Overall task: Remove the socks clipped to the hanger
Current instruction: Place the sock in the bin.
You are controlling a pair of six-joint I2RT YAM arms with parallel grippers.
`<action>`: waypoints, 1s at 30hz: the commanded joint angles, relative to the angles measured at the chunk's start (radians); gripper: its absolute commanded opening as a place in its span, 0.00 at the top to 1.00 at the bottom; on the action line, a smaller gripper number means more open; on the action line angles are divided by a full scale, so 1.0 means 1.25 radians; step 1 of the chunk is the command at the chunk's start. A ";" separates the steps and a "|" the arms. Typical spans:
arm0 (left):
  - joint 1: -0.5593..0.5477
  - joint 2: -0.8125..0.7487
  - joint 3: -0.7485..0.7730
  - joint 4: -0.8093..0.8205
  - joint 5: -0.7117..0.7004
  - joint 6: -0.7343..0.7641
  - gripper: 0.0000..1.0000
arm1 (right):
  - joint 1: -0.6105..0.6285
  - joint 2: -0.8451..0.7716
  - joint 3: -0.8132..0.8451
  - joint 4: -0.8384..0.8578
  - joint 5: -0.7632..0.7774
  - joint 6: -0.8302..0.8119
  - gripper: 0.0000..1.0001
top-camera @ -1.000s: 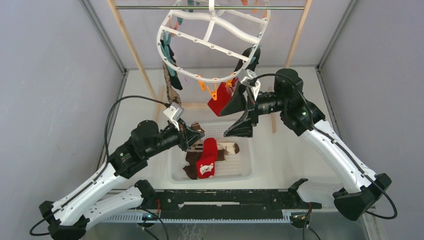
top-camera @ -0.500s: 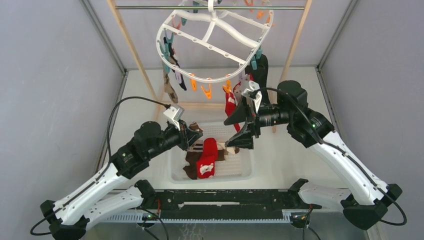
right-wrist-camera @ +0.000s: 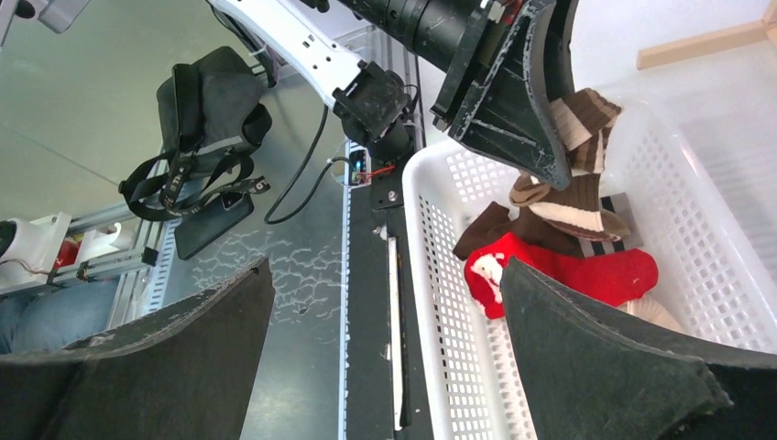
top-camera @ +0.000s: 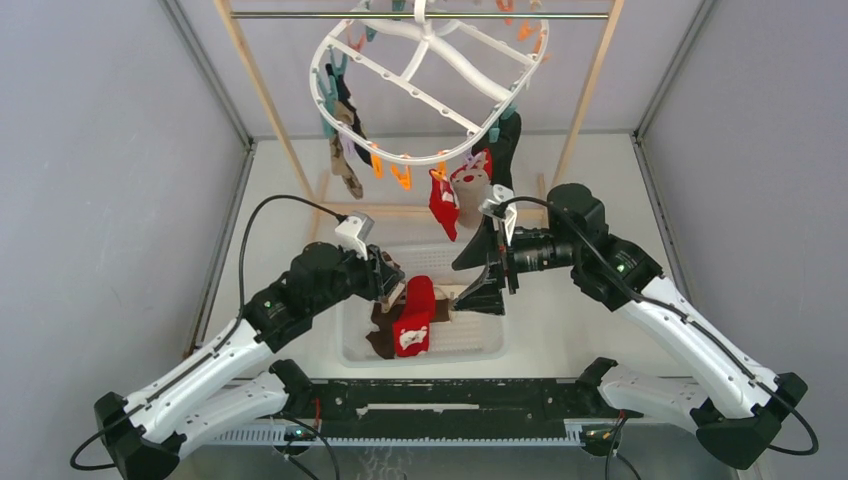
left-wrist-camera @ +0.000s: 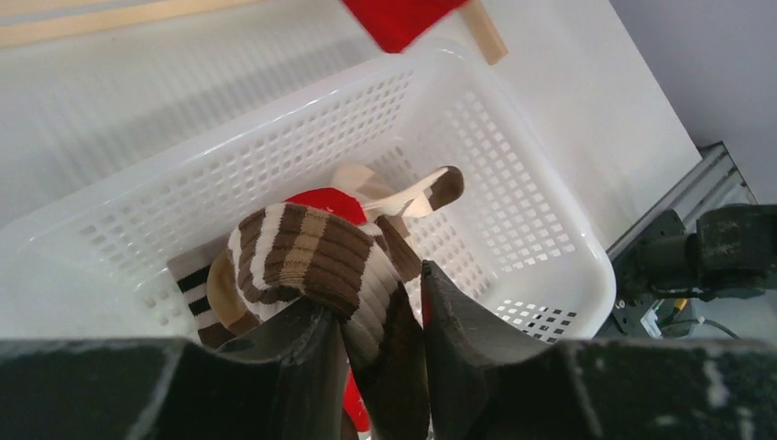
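My left pincer point(top-camera: 390, 285) hangs over the white perforated basket point(top-camera: 495, 345) in the lower middle of the overhead view. Its fingers stand a little apart and a brown striped sock point(left-wrist-camera: 302, 257) fills the gap, touching both. The cuff bulges above the fingertips and the rest droops toward the basket, so I have hold of it. My right pincer point(top-camera: 478, 280), at the basket's upper right corner, gapes as wide as it goes, with nothing between its fingers point(right-wrist-camera: 605, 367).

In the basket lie a red sock with white marks point(top-camera: 412, 318) and a cream sock with a brown toe point(left-wrist-camera: 403, 192). Something with black and white stripes is partly buried under them. The basket sits on the white tabletop point(top-camera: 570, 310).

The hanger point(top-camera: 412, 88) hangs tilted from the metal rod point(top-camera: 300, 15) of the wooden rack point(top-camera: 262, 90), top centre of the overhead view. Several socks are clipped to it. A second red sock point(top-camera: 443, 200) dangles from its lower edge, just above my right pincer. A black sock point(top-camera: 505, 135) hangs at the lower right of the frame. A brown patterned sock point(top-camera: 345, 165) hangs on the left side below a darker one that I cannot make out well. Orange clips point(top-camera: 400, 178) dangle between the left group and the red sock.
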 commanded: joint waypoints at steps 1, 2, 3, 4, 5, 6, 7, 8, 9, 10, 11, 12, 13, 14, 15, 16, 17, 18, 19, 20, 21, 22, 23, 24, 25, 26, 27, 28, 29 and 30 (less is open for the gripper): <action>0.024 0.009 -0.020 0.021 -0.033 -0.040 0.61 | 0.013 -0.009 -0.008 0.034 0.023 0.012 0.01; 0.028 0.012 -0.024 0.017 -0.035 -0.046 0.61 | 0.015 -0.009 -0.009 0.033 0.025 0.011 0.01; 0.031 0.014 -0.027 0.013 -0.038 -0.052 0.60 | 0.017 -0.008 -0.010 0.033 0.027 0.011 0.01; 0.033 0.017 -0.030 0.011 -0.039 -0.057 0.59 | 0.018 -0.008 -0.012 0.034 0.029 0.011 0.01; 0.035 0.018 -0.034 0.010 -0.041 -0.061 0.57 | 0.020 -0.008 -0.014 0.034 0.029 0.011 0.01; 0.035 0.019 -0.038 0.008 -0.041 -0.065 0.56 | 0.020 -0.006 -0.015 0.034 0.030 0.009 0.01; 0.035 0.021 -0.043 0.007 -0.041 -0.070 0.54 | 0.021 -0.005 -0.017 0.033 0.031 0.008 0.00; 0.034 0.022 -0.047 0.007 -0.041 -0.073 0.53 | 0.022 -0.005 -0.019 0.034 0.033 0.009 0.00; 0.036 0.024 -0.053 0.006 -0.041 -0.077 0.52 | 0.022 -0.003 -0.021 0.034 0.033 0.008 0.01; 0.036 0.026 -0.057 0.003 -0.043 -0.080 0.50 | 0.023 -0.002 -0.023 0.035 0.032 0.007 0.01; 0.036 0.028 -0.060 0.001 -0.046 -0.083 0.49 | 0.024 -0.002 -0.025 0.035 0.034 0.007 0.00; 0.036 0.030 -0.064 -0.003 -0.049 -0.086 0.48 | 0.025 -0.001 -0.028 0.037 0.035 0.008 0.00; 0.036 0.032 -0.067 -0.006 -0.051 -0.089 0.48 | 0.026 0.000 -0.029 0.036 0.036 0.008 0.01; 0.036 0.036 -0.070 -0.007 -0.053 -0.092 0.47 | 0.027 0.002 -0.029 0.035 0.036 0.006 0.00; 0.036 0.039 -0.073 -0.009 -0.055 -0.094 0.46 | 0.029 0.004 -0.029 0.034 0.037 0.005 0.00; 0.037 0.044 -0.074 -0.010 -0.058 -0.097 0.45 | 0.031 0.005 -0.029 0.032 0.042 0.005 0.01; 0.037 0.049 -0.077 -0.011 -0.059 -0.099 0.45 | 0.032 0.006 -0.030 0.030 0.045 0.005 0.01; 0.038 0.056 -0.078 -0.011 -0.059 -0.101 0.43 | 0.034 0.007 -0.030 0.029 0.047 0.004 0.01; 0.039 0.062 -0.080 -0.011 -0.060 -0.103 0.43 | 0.035 0.007 -0.030 0.027 0.052 0.003 0.01; 0.039 0.067 -0.080 -0.011 -0.060 -0.104 0.42 | 0.037 0.009 -0.031 0.025 0.055 0.001 0.01; 0.040 0.072 -0.080 -0.010 -0.059 -0.105 0.37 | 0.037 0.010 -0.031 0.023 0.057 0.000 0.01; 0.040 0.077 -0.080 -0.009 -0.057 -0.105 0.32 | 0.038 0.010 -0.030 0.020 0.058 -0.002 0.01; 0.040 0.080 -0.079 -0.008 -0.055 -0.105 0.29 | 0.039 0.012 -0.031 0.020 0.062 -0.003 0.01; 0.040 0.082 -0.078 -0.007 -0.055 -0.104 0.28 | 0.041 0.014 -0.030 0.017 0.064 -0.004 0.01; 0.040 0.083 -0.076 -0.007 -0.055 -0.104 0.24 | 0.041 0.015 -0.031 0.014 0.064 -0.006 0.01; 0.040 0.082 -0.073 -0.006 -0.054 -0.103 0.18 | 0.041 0.016 -0.032 0.013 0.067 -0.007 0.01; 0.039 0.080 -0.071 -0.007 -0.053 -0.102 0.10 | 0.043 0.017 -0.033 0.016 0.069 -0.006 0.01; 0.040 0.079 -0.068 -0.007 -0.052 -0.102 0.02 | 0.044 0.016 -0.037 0.020 0.070 -0.005 0.01; 0.040 0.079 -0.065 -0.006 -0.050 -0.101 0.00 | 0.043 0.016 -0.041 0.023 0.070 -0.004 0.01; 0.040 0.079 -0.062 -0.007 -0.046 -0.100 0.00 | 0.043 0.014 -0.045 0.026 0.070 -0.003 0.01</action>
